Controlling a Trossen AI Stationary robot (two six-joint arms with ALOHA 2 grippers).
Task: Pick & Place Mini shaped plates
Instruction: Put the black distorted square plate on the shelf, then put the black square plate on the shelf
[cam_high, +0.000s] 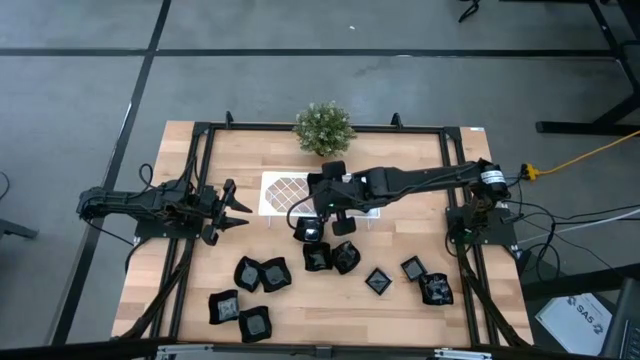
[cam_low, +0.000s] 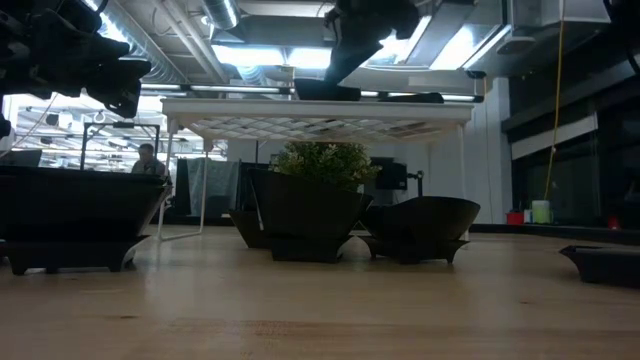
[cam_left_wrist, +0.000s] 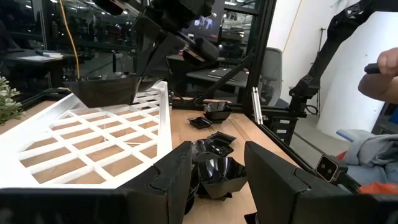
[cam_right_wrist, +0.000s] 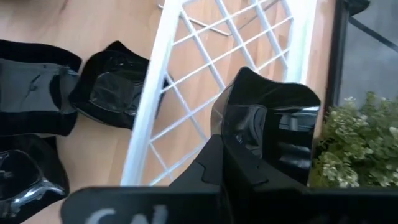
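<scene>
Right pincer (cam_right_wrist: 233, 146) grips a mini plate (cam_right_wrist: 273, 121) above the tray (cam_right_wrist: 186, 81).

We see tray (cam_high: 283, 192) mid-table, potted plant (cam_high: 323, 127) just behind it at far edge. Right gripper (cam_high: 335, 187) over tray's right part, mini plate (cam_right_wrist: 273, 134) held above lattice. Remaining mini plates (cam_high: 262, 273) scattered in front of tray, toward near edge. Left gripper (cam_high: 243, 209) left of tray, apart from it.
</scene>
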